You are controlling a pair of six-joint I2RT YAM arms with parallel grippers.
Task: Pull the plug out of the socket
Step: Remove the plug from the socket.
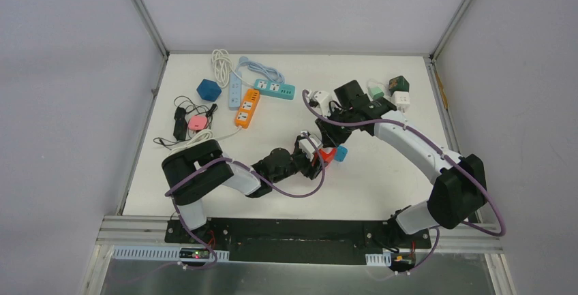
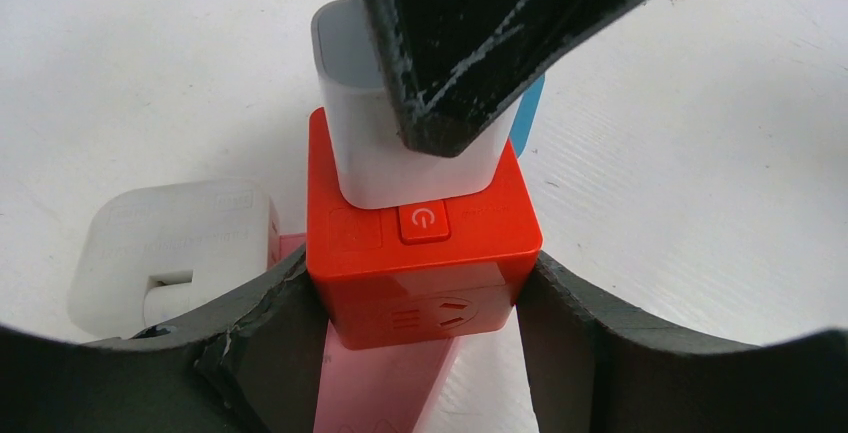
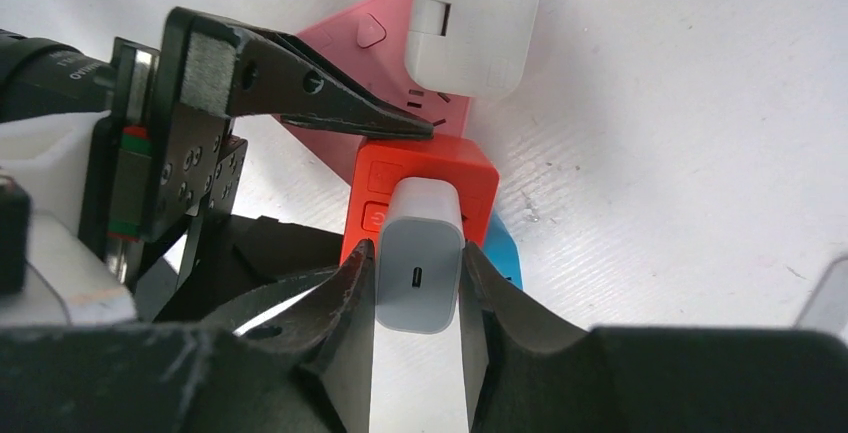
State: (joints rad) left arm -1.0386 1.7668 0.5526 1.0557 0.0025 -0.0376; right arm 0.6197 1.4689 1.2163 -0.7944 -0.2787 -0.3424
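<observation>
Red socket cube (image 2: 425,263) is clamped by our left gripper (image 2: 420,303); our right gripper (image 3: 418,298) pinches the white plug (image 3: 420,253) standing straight off its top.

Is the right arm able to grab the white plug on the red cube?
Looks like yes: the right end effector pinches the white plug, and the left end effector holds the red cube.

I find bare white tabletop (image 2: 700,153) at frame right; pink plastic power strip (image 2: 385,388) and rounded white adapter (image 2: 170,253) block lower left.
</observation>
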